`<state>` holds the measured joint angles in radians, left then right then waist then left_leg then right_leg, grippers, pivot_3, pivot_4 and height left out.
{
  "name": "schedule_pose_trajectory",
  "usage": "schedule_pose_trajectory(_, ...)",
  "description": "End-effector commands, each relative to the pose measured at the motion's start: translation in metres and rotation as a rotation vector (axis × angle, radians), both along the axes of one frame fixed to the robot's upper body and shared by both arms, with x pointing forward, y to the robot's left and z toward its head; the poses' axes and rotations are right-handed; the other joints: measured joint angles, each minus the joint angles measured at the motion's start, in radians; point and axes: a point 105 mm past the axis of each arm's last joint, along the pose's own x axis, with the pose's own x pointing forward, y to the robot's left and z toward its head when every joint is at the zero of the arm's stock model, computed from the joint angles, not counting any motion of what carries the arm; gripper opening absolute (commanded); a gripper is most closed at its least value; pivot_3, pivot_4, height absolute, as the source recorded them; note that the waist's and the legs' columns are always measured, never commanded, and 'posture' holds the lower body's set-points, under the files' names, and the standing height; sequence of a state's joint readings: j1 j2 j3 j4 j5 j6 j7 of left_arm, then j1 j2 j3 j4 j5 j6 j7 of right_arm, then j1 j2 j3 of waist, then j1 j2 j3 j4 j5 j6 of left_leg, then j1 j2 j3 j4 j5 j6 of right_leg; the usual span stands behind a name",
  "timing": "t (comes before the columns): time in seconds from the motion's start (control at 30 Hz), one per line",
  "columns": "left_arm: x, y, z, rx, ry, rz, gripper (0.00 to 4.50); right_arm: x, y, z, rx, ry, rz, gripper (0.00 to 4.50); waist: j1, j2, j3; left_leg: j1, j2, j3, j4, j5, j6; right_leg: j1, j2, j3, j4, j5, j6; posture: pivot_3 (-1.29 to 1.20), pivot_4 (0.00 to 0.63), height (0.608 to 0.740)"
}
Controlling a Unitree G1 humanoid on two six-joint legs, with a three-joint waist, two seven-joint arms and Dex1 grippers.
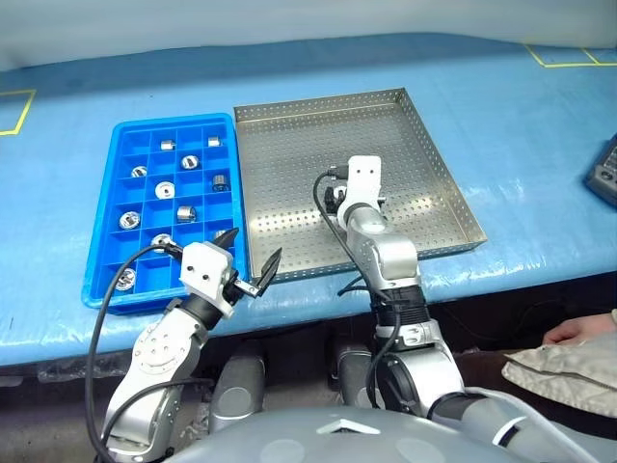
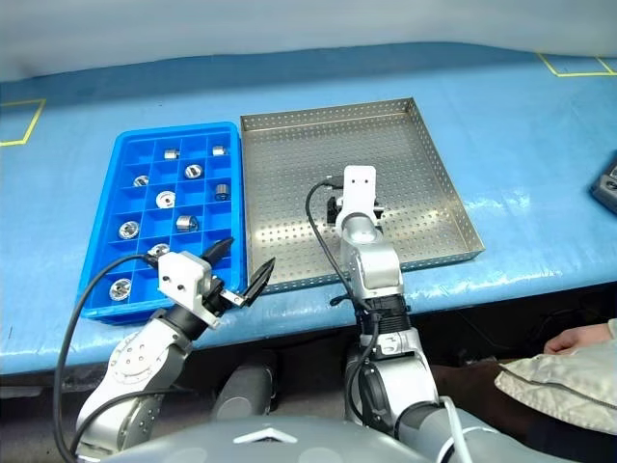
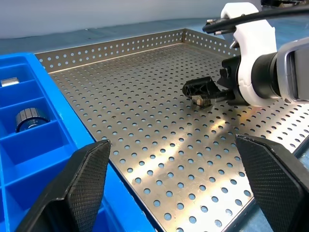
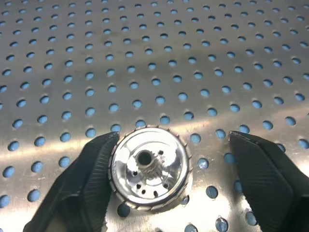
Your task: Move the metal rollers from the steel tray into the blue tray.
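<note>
A robot's right gripper [image 4: 164, 179] reaches down onto the floor of a steel tray [image 1: 289, 154], its two black fingers set either side of a single metal roller [image 4: 148, 168] that lies flat on the perforated sheet. One finger [image 4: 91, 179] touches the roller's toothed rim; the other [image 4: 270, 179] stands off from it with a gap between, so the fingers are apart and nothing is clamped. The roller shows its flat shiny face and centre hole upward.

The left gripper [image 1: 247, 258] hovers over the near edge of the table [image 1: 521, 135], just beside the seam between the two trays, with its fingers spread wide and nothing between them.

To the robot's left, touching the steel tray's side, the blue tray [image 1: 104, 253] holds roughly ten rollers [image 1: 165, 190], one to a compartment, scattered across its grid; several compartments hold none.

Both trays rest on a blue-covered table marked with yellow tape [image 1: 17, 114]. A person's hand [image 1: 576, 330] rests at the lower right, below the table's edge.
</note>
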<state>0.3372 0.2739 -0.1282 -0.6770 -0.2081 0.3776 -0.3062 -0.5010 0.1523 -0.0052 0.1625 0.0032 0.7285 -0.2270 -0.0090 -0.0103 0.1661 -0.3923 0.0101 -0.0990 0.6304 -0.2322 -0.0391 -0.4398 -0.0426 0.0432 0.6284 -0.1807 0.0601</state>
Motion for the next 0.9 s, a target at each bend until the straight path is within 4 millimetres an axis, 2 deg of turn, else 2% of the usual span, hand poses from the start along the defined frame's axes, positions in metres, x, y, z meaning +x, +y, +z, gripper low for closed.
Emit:
schedule_pose_trajectory(0.03, -0.001, -0.002, 0.006, -0.012, -0.022, -0.006, 4.5, -0.004, 0.013, 0.006, 0.008, -0.022, 0.052, 2.55, 0.0, 0.0, 0.0, 0.0, 0.0, 0.0, 0.0, 0.0, 0.0, 0.0, 0.0, 0.0, 0.0, 0.0, 0.0, 0.19, 0.15, 0.74)
schedule_pose_trajectory(0.1, -0.001, -0.002, 0.007, -0.013, -0.023, -0.002, 4.5, -0.006, 0.016, 0.007, 0.0, -0.027, 0.069, 1.87, 0.0, 0.0, 0.0, 0.0, 0.0, 0.0, 0.0, 0.0, 0.0, 0.0, 0.0, 0.0, 0.0, 0.0, 0.0, 0.19, 0.15, 0.74)
schedule_pose_trajectory(0.13, -0.001, -0.001, 0.007, -0.013, -0.024, 0.004, 4.5, -0.007, 0.016, 0.008, -0.014, -0.035, 0.079, 1.74, 0.0, 0.0, 0.0, 0.0, 0.0, 0.0, 0.0, 0.0, 0.0, 0.0, 0.0, 0.0, 0.0, 0.0, 0.0, 0.19, 0.15, 0.74)
schedule_pose_trajectory(0.23, 0.0, 0.001, 0.008, -0.016, -0.036, 0.031, 4.5, -0.008, 0.02, 0.014, -0.037, -0.061, 0.113, 1.74, 0.001, 0.0, 0.0, 0.0, 0.0, 0.0, 0.0, 0.0, 0.0, 0.0, 0.0, 0.0, 0.0, 0.0, 0.0, 0.22, 0.15, 0.74)
schedule_pose_trajectory(0.33, 0.001, 0.01, 0.011, -0.012, -0.061, 0.109, 4.5, -0.008, 0.032, 0.031, -0.032, -0.116, 0.192, 1.74, 0.002, 0.0, 0.0, 0.0, 0.0, 0.0, 0.0, 0.0, 0.0, 0.0, 0.0, 0.0, 0.0, 0.0, 0.0, 0.24, 0.15, 0.74)
schedule_pose_trajectory(0.5, 0.001, 0.04, 0.021, 0.026, -0.144, 0.309, 4.5, -0.012, 0.073, 0.067, 0.018, -0.217, 0.4, 1.74, 0.011, 0.0, 0.0, 0.0, 0.0, 0.0, 0.0, 0.0, 0.0, -0.001, 0.0, 0.0, 0.001, 0.0, 0.0, 0.31, 0.15, 0.74)
schedule_pose_trajectory(0.63, -0.012, 0.058, 0.027, 0.042, -0.165, 0.401, 4.5, -0.025, 0.113, 0.087, 0.086, -0.261, 0.591, 1.74, 0.041, 0.0, 0.0, 0.0, 0.001, -0.002, 0.0, 0.0, 0.0, -0.001, 0.001, -0.001, 0.001, 0.0, -0.001, 0.39, 0.15, 0.74)
schedule_pose_trajectory(0.77, -0.028, 0.068, 0.027, 0.052, -0.158, 0.468, 4.5, -0.048, 0.149, 0.094, 0.138, -0.273, 0.811, 1.74, 0.076, -0.001, 0.0, -0.002, 0.0, -0.002, -0.001, 0.0, 0.0, -0.002, 0.001, -0.001, -0.001, -0.001, -0.001, 0.44, 0.15, 0.74)
schedule_pose_trajectory(0.9, -0.047, 0.075, 0.021, 0.075, -0.142, 0.531, 4.5, -0.077, 0.173, 0.085, 0.161, -0.214, 1.017, 1.74, 0.112, -0.001, 0.0, -0.002, 0.0, -0.002, -0.001, 0.0, 0.0, -0.002, 0.001, -0.001, -0.001, -0.001, -0.001, 0.51, 0.15, 0.74)
